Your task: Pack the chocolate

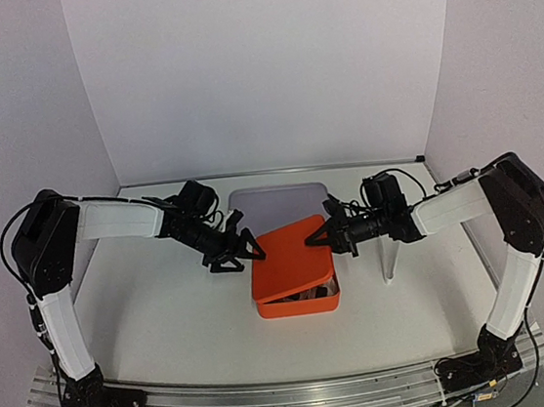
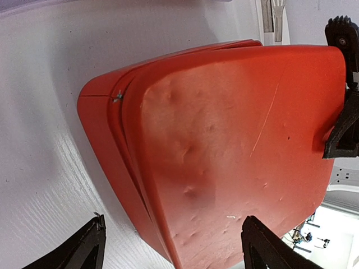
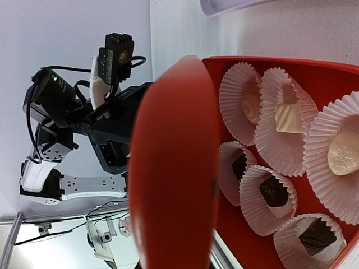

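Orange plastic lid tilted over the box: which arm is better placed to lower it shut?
Right. The right gripper is shut on the right edge of the orange plastic lid, so it can probably lower it onto the orange box. The left gripper stands open at the left edge, gripping nothing.

L end effector (image 1: 251, 247) open, R one (image 1: 315, 240) shut

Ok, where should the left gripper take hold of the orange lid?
Probably the thin left rim of the orange lid, with the left gripper coming from the left, straddling the edge: the lid sits tilted on the box and the right gripper pinches its opposite rim.
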Robot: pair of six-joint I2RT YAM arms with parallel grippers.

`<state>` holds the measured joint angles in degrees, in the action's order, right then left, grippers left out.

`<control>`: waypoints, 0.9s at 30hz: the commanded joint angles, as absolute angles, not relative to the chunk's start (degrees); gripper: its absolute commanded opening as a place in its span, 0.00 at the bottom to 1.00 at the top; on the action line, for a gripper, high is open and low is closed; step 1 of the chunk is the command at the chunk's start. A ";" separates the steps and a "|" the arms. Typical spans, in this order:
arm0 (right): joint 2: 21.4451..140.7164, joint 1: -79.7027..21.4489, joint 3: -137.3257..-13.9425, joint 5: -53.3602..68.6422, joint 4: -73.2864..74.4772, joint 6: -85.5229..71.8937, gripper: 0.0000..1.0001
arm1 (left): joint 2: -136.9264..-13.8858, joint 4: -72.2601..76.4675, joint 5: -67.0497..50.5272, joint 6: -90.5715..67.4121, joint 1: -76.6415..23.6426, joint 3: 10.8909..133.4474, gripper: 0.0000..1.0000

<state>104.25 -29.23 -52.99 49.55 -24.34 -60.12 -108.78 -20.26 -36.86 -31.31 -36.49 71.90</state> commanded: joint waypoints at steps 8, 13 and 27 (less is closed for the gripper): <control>103.41 -28.28 -51.25 49.40 -25.37 -58.60 0.05 | -110.01 -21.96 -36.99 -29.79 -37.44 75.76 0.69; 104.10 -27.88 -50.63 49.06 -25.37 -58.15 0.10 | -111.30 -22.41 -37.45 -29.61 -37.87 76.89 0.66; 104.13 -27.22 -49.01 47.97 -25.39 -56.76 0.18 | -113.34 -23.73 -36.37 -29.67 -39.11 79.21 0.51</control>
